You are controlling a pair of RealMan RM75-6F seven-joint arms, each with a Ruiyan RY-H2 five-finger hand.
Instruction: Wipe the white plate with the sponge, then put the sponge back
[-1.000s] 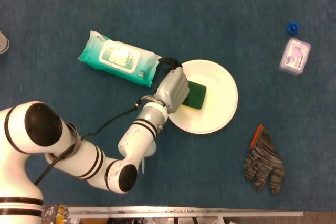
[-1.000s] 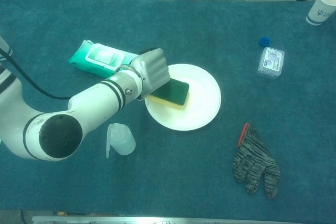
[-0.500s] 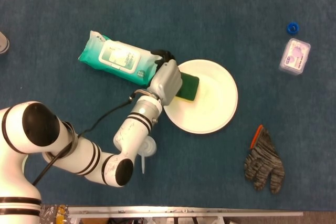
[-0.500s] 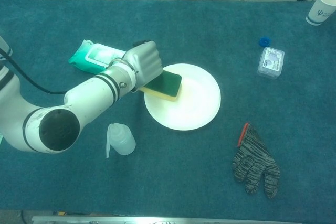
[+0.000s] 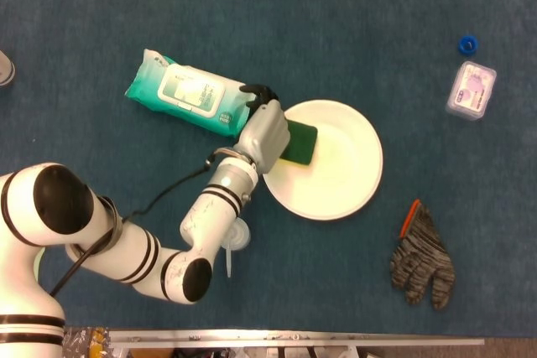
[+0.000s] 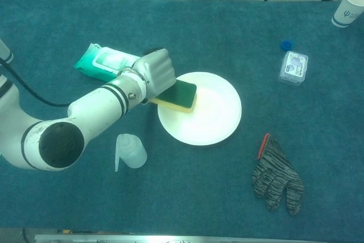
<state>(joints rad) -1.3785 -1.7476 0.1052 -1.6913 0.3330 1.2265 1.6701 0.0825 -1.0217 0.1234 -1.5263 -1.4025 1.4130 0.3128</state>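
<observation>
Sponge [image 5: 299, 141] sits gripped by the left robot hand [image 5: 263, 130] at the plate's [image 5: 352, 182] left rim; best to sweep right with flat, even pressure so the plate stays put.

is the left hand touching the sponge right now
Touching. In the chest view the left hand grips the sponge at its left end, fingers wrapped over it, above the white plate's edge.

White plate [image 5: 336, 165] [image 6: 207, 118], round and shallow, is lying flat on the blue cloth. Sponge [image 5: 299, 142] [image 6: 179, 95], dark green on top with a yellow underside, is resting on the plate's left edge, partly overhanging the rim and tilting slightly.
</observation>
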